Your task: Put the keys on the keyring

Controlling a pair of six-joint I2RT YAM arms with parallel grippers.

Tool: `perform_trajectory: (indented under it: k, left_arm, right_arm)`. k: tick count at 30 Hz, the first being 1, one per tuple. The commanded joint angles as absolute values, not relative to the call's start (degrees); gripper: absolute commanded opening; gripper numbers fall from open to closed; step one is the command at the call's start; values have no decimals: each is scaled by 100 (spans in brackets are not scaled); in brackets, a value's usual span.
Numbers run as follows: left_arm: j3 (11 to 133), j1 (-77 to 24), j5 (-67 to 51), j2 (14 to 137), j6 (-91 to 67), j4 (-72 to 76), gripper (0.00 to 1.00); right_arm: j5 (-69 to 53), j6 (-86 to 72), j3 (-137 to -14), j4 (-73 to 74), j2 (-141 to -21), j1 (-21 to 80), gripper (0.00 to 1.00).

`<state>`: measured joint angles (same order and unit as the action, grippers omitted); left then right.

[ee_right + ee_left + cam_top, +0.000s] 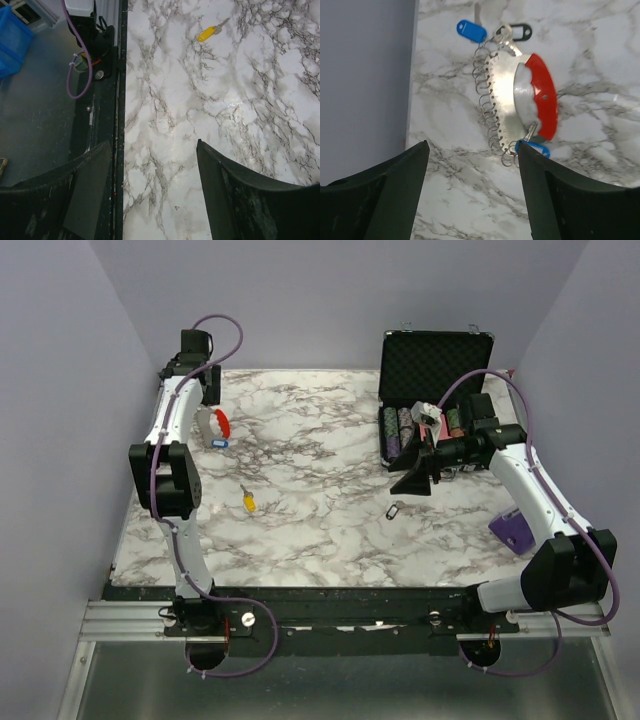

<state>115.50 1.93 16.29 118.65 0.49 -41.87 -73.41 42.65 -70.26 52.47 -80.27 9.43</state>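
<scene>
Red keyring (543, 95) | 2 blue keys (471, 30) at it | 1 yellow key (206, 34) apart | left gripper (472, 146) wide | right gripper (153, 144) wide

I worked in a lab test booth. Plain lilac walls (330, 300) boxed my marble-print table (320, 530), and a metal rail (120, 618) ran along its near edge.

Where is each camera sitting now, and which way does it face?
Top external: above and behind, looking down on the table; left arm and right arm show.
Left wrist: by the left wall, looking down at the keyring; open left gripper below.
Right wrist: looking leftward along the table's near edge; open right gripper below.
Shared: yellow key, in top and right wrist.
</scene>
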Motion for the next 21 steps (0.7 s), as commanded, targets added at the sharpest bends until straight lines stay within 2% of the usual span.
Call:
perform_trajectory:
  k: [1,11,18,21]
  left_arm:
    - [11303,115,2548,12252,1054,-4501,79]
    - [11408,-148,2749,12849,792,-4596,79]
    - [12102,-229,2216,13227,220,-5088,64]
    - [12286,-246,2294,13385,141,-5080,64]
  right_arm:
    - [-7541,4368,-7119,5344,-8060,993,78]
    - [-7532,4456,-7154,5440,-8077,993,78]
    - [-7559,4544,-7181,5537,-8086,993,78]
    - [-7567,4579,-7189,5563,-8104,993,78]
